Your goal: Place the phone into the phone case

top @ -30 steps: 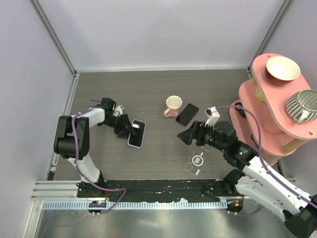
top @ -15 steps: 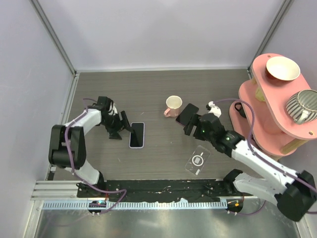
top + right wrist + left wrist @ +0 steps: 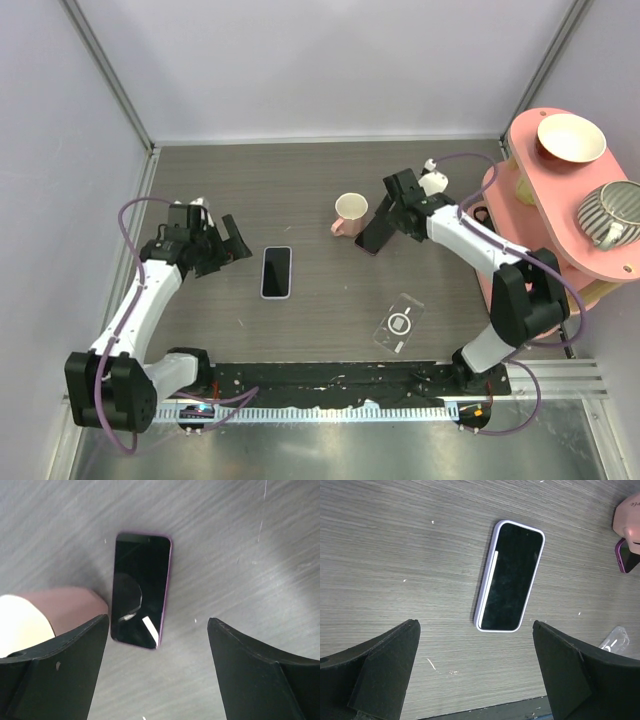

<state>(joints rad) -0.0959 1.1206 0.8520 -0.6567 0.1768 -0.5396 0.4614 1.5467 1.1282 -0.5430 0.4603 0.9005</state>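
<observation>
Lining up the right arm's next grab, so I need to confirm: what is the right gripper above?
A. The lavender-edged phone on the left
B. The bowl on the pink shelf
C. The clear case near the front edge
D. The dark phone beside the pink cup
D. In the right wrist view, the right gripper has its fingers spread on either side of the dark phone, which lies flat beside the pink cup.

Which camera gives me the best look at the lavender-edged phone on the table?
The left wrist view: the lavender-edged phone lies whole, flat and screen up near the middle of the frame, close enough to see its rim. The top external view shows it whole but small. The right wrist view does not show it.
</observation>
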